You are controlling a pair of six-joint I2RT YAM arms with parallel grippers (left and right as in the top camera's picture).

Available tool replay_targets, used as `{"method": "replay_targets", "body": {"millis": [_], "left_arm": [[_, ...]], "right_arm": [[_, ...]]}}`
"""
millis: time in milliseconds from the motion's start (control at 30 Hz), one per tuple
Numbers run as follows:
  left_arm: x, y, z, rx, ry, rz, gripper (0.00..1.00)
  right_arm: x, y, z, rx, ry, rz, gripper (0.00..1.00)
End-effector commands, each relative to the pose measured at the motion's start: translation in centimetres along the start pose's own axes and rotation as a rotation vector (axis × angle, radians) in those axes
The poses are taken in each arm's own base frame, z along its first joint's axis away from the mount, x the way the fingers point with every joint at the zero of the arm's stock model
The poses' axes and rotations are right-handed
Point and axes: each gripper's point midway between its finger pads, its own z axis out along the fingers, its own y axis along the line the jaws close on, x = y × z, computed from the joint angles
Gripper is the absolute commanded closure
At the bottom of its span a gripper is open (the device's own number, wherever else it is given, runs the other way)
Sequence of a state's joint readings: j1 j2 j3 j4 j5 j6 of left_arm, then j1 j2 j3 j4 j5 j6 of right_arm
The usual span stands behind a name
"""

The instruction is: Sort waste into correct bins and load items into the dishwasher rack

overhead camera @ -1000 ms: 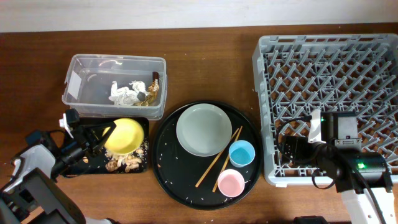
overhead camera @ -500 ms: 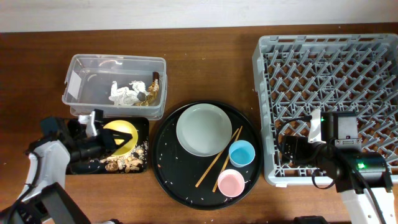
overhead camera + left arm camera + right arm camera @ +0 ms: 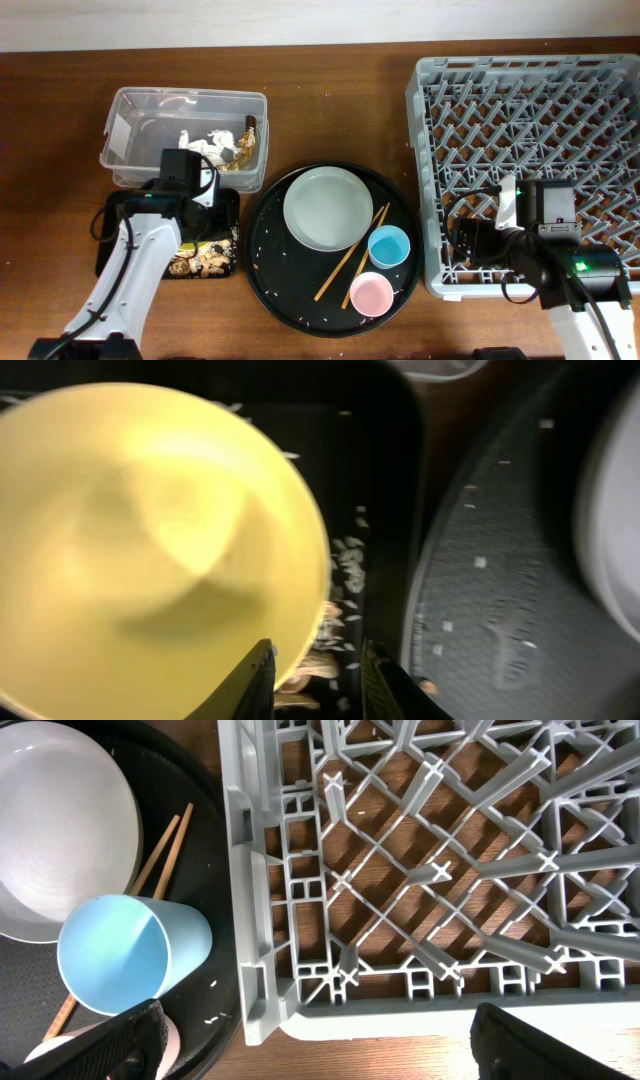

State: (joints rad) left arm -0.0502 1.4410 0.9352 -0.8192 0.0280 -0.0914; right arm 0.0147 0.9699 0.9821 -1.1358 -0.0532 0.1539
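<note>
**Markings.** The clear tub carries a white label on its left end wall, and any print on it is too small to read. A green light shows on the right arm's body.

**Left tool.** The left tool is over the shallow black tray, at the left side of the counter near the front edge. Its jaws are nearly closed on the rim of the small yellow bowl, one finger inside the rim and one outside. The wrist view is blurred and the bowl fills nearly half of it. From overhead, the arm hides almost all of the bowl.

**Right tool.** The right tool has its jaws wide apart with nothing between them. It is above the front left corner of the dishwasher rack.

**Waste.** Food scraps and rice lie in the black tray beside the arm. Crumpled tissue and a brown-gold wrapper lie inside the clear tub, which sits just behind the tray towards the far left corner.

**Items.**
- The large round black tray sits mid-counter near the front edge, dotted with rice grains.
- On it, the grey-green plate lies flat.
- The chopsticks lie slantwise with their upper ends against the plate's right rim.
- The blue cup is upright.
- The pink cup is just in front of the blue cup.

**Obstructions and limits.** The rack takes up the right end of the counter, and its right side is cut off by the frame. The right arm overlaps the rack's front edge. In the right wrist view only a sliver of the pink cup shows, behind the left finger.
</note>
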Motion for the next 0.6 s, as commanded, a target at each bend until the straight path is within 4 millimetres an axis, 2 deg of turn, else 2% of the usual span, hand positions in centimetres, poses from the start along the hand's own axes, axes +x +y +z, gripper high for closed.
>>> {"method": "replay_targets", "body": {"millis": [0, 200, 300, 367, 567], "left_arm": [[-0.6, 1.6, -0.4, -0.114, -0.024, -0.027, 0.71], [0.2, 1.7, 1.2, -0.122, 0.045, -0.028, 0.71], [0.7, 1.2, 1.9, -0.115, 0.077, -0.012, 0.69], [0.9, 0.8, 2.1, -0.114, 0.085, 0.002, 0.61], [1.2, 0.5, 2.2, -0.094, 0.094, 0.001, 0.61]], "right_arm": [[-0.5, 0.3, -0.5, -0.011, -0.02, -0.005, 0.02], [-0.5, 0.3, -0.5, -0.012, -0.02, -0.004, 0.02], [-0.5, 0.3, -0.5, -0.011, -0.02, -0.005, 0.02], [-0.5, 0.3, -0.5, -0.011, -0.02, -0.005, 0.02], [-0.6, 0.3, -0.5, -0.012, -0.02, -0.005, 0.02]]}}
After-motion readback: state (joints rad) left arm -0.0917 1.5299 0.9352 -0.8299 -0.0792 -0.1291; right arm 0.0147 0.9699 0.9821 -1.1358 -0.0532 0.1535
